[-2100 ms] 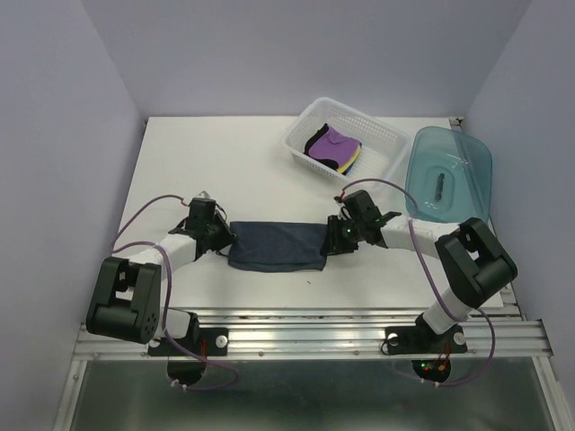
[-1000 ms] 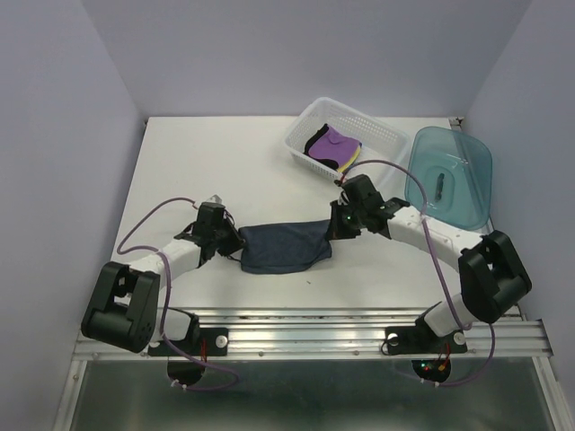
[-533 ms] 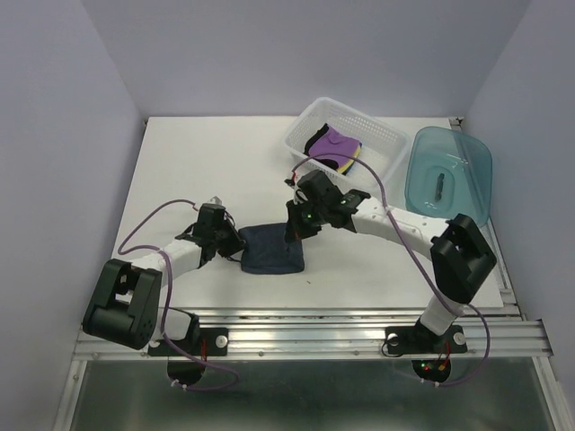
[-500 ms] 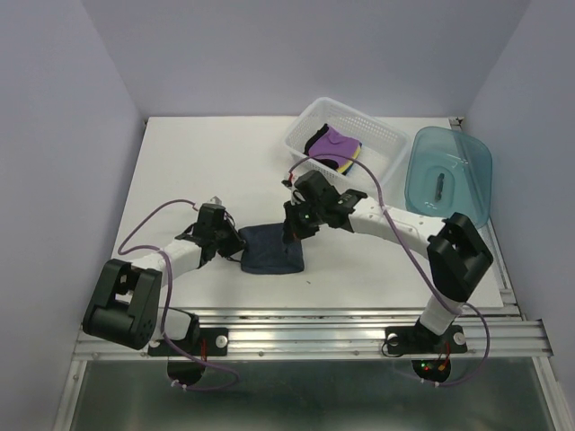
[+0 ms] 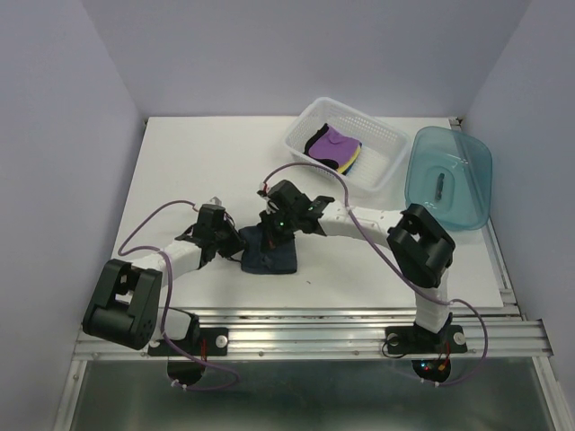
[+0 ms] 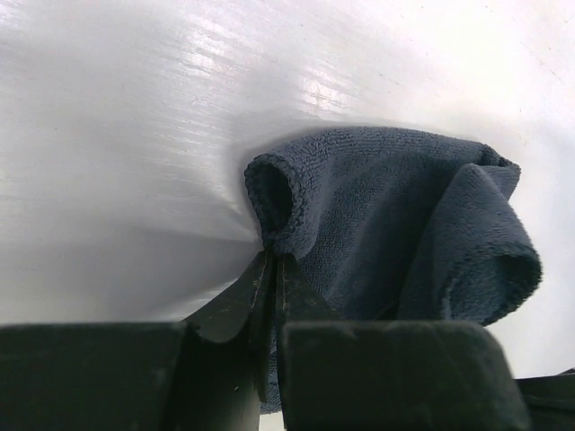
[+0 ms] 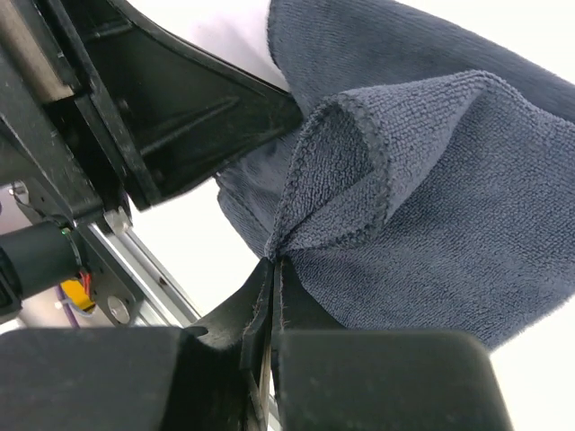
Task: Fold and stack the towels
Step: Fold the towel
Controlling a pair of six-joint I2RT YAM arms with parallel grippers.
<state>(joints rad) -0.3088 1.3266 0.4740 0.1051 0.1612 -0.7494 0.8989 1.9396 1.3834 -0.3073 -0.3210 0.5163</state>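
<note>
- Terry cloth, dark slate blue: the towel lies bunched on the table, lower centre of the top view, doubled over between the two hands.
- Left hand: jaws pinched almost fully together on the towel's rolled left edge. Its wrist view shows the hem curling just above the fingertips.
- Right hand: jaws likewise closed to a slit, gripping a hemmed corner that tents up over the layer below.
- Purple towel and yellow towel sit in the white basket, upper right. The teal bin is beside it.
- Risk 1: the hands are very near each other, and the right wrist view shows the left hand's black body just beside the cloth. Any further closing travel could knock them together.
- Risk 2: the top layer is puckered, not flat. Release here would likely leave a crooked fold with unmatched edges.
- Risk 3: terry may cling to a pad on opening, so a withdrawing hand could drag the fold open.
</note>
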